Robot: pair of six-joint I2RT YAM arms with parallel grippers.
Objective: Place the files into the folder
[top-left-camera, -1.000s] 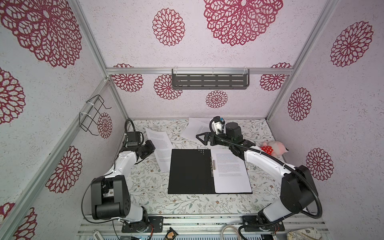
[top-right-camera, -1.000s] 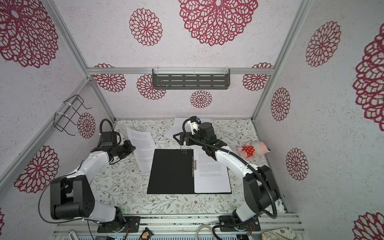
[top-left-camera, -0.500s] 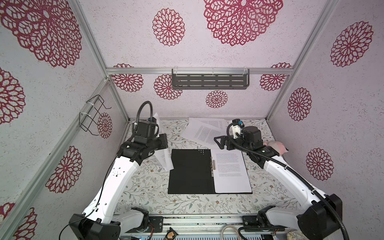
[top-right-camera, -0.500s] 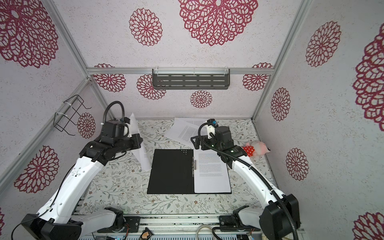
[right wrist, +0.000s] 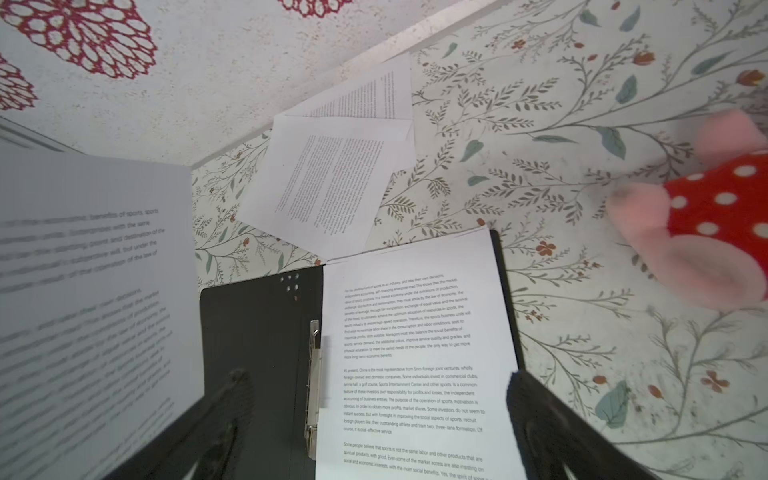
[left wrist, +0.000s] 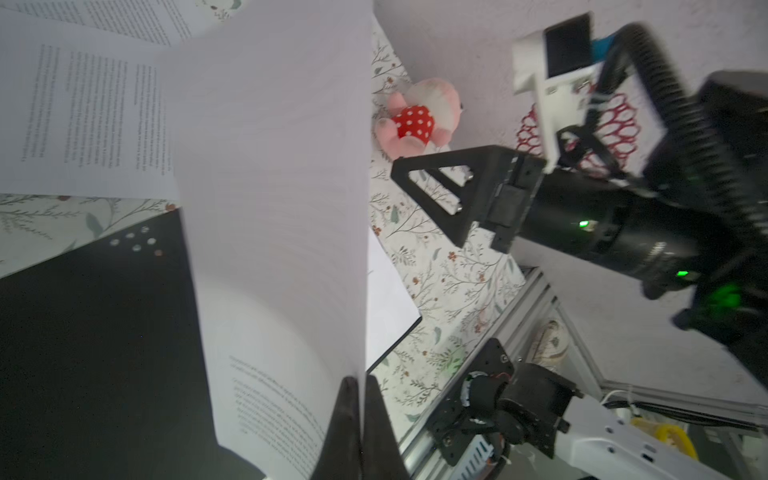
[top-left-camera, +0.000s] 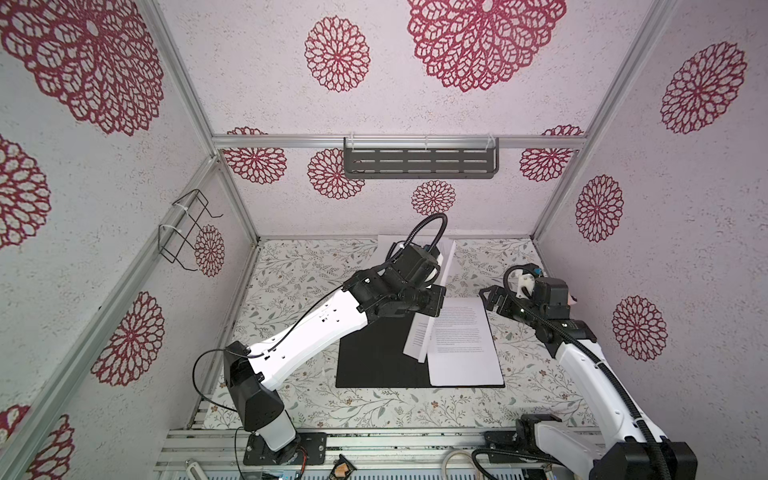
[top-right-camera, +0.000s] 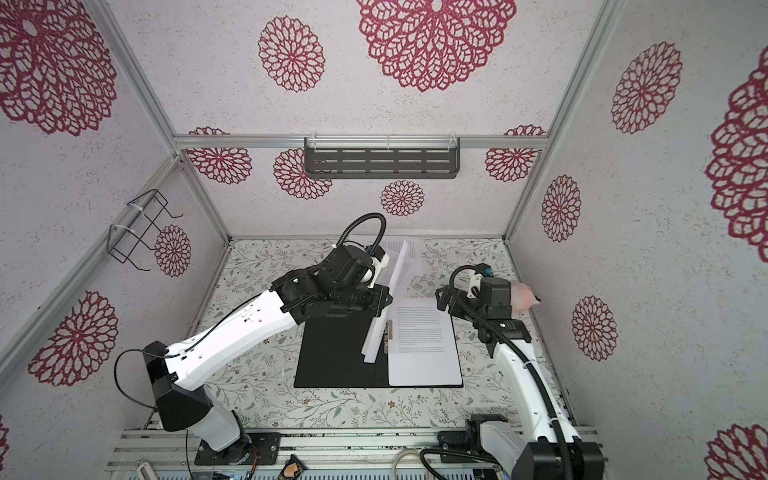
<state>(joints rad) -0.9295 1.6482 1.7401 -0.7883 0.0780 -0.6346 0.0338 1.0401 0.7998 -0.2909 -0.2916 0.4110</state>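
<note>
The folder (top-left-camera: 374,361) (top-right-camera: 332,357) lies open at mid table, black inside up, with a metal spine clip (right wrist: 313,374). One printed sheet (top-left-camera: 465,345) (right wrist: 415,353) lies flat on its right half. My left gripper (top-left-camera: 436,301) (left wrist: 360,380) is shut on the edge of another sheet (top-left-camera: 417,338) (left wrist: 270,166), which hangs on edge over the spine. My right gripper (top-left-camera: 488,297) (right wrist: 376,376) stands open above the far right part of the folder, nothing between its fingers. More files (top-left-camera: 395,245) (right wrist: 328,187) lie loose behind the folder by the back wall.
A pink plush toy with a red dotted body (top-right-camera: 523,297) (right wrist: 706,216) lies by the right wall, just beyond my right gripper. A dark shelf (top-left-camera: 419,162) hangs on the back wall and a wire rack (top-left-camera: 187,228) on the left wall.
My left arm lifted a sheet from the left of the table and swung it right, over the folder's spine. My right arm drew back to the right, still open.
</note>
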